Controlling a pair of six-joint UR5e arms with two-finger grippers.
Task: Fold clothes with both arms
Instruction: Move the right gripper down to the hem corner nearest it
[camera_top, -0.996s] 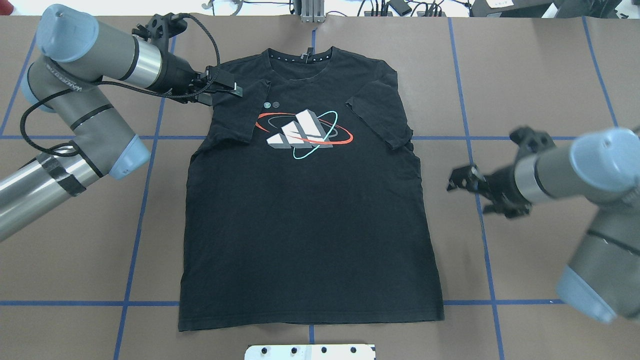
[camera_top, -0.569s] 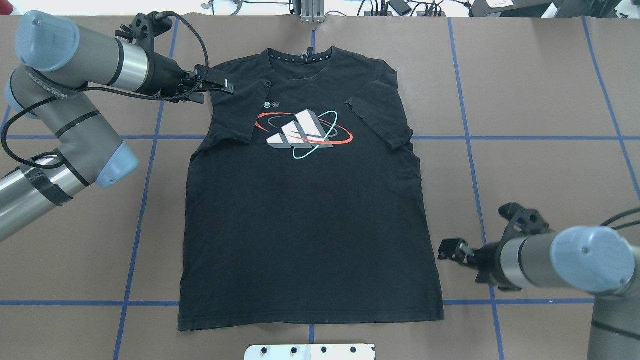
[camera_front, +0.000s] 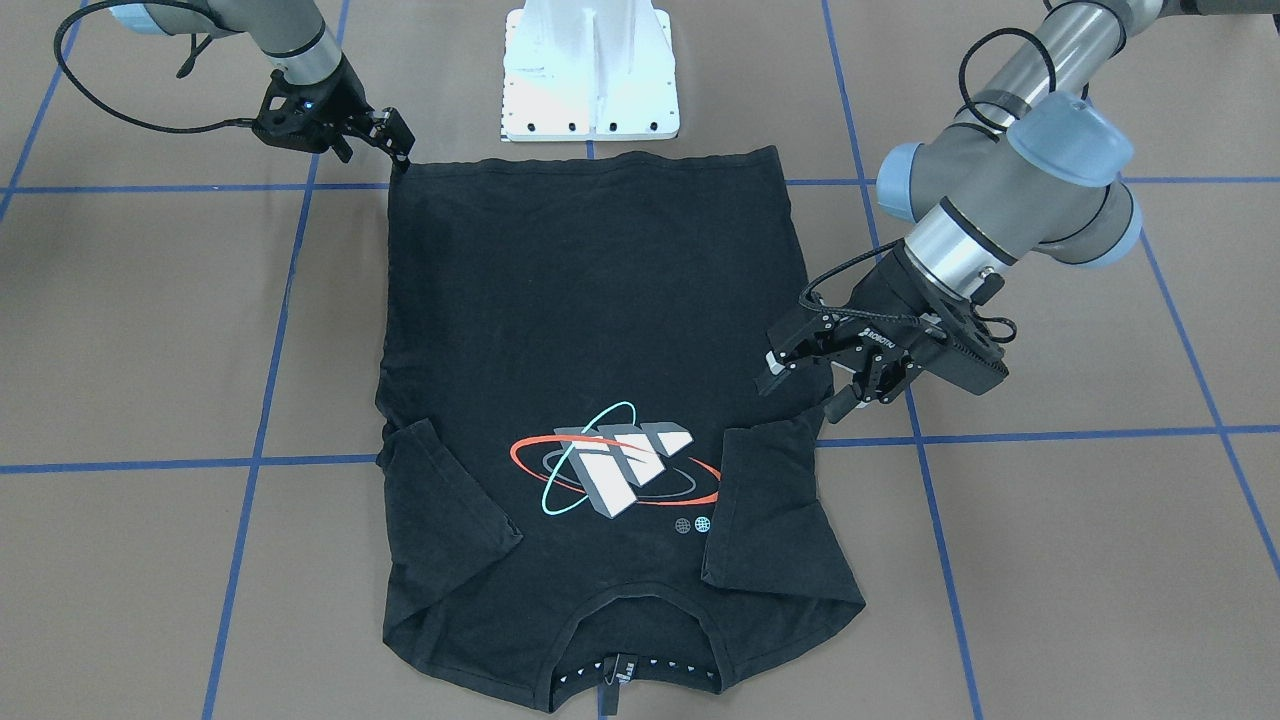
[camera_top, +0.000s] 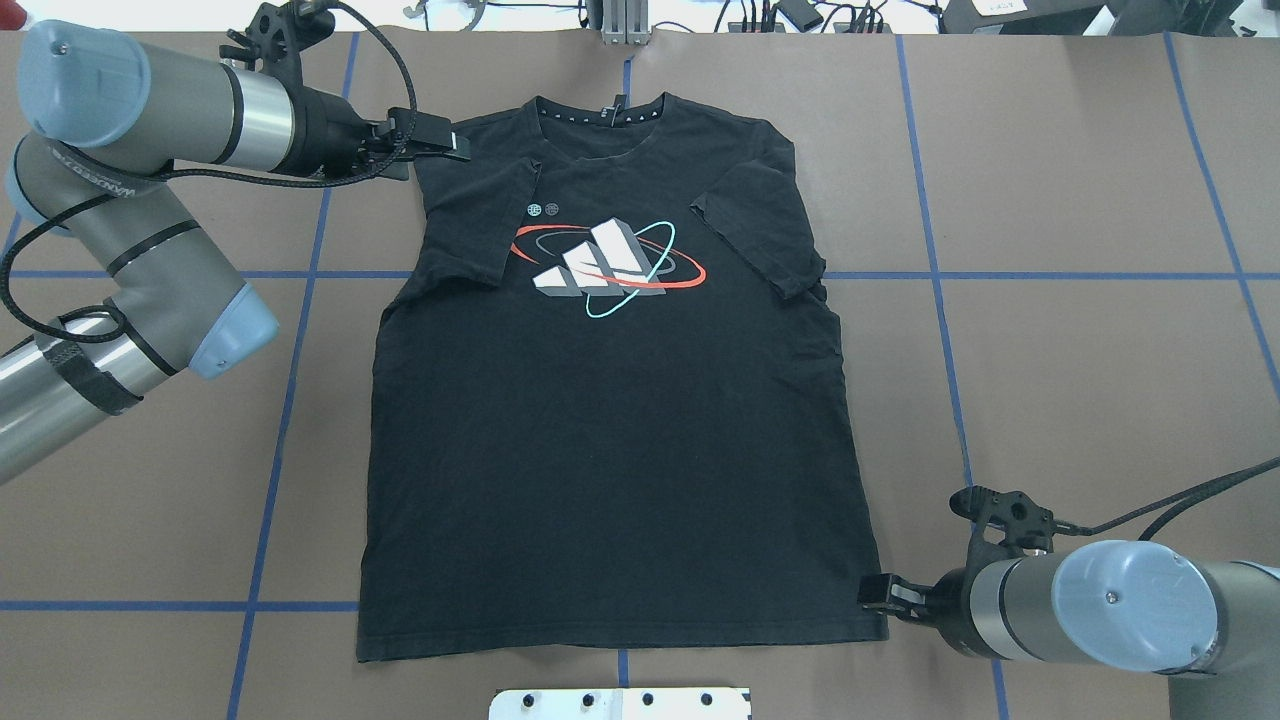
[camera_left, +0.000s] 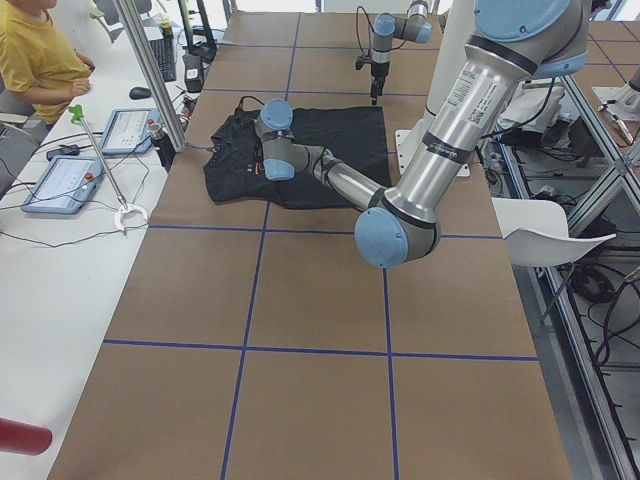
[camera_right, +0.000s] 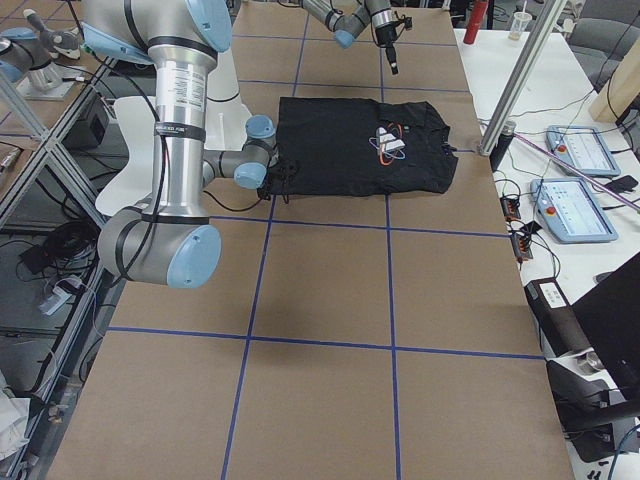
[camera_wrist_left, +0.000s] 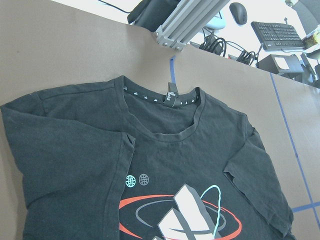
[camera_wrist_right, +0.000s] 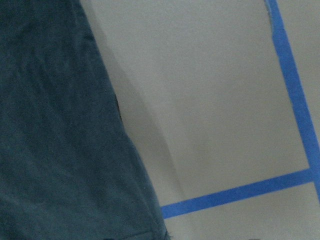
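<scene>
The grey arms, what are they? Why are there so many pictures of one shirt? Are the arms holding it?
They belong to a robot: its left arm and its right arm. Each ends in a two-finger gripper.

A black T-shirt lies flat on the brown table, with both sleeves folded in.

All the pictures show one moment, seen by different cameras. One is above and behind the robot, one faces it, one is at each end of the table, and one is on each wrist. That is why two pictures look so close up.

The left gripper is open by a shoulder of the shirt. The right gripper is at a bottom corner, and it is open too. The shirt is not lifted anywhere.
</scene>
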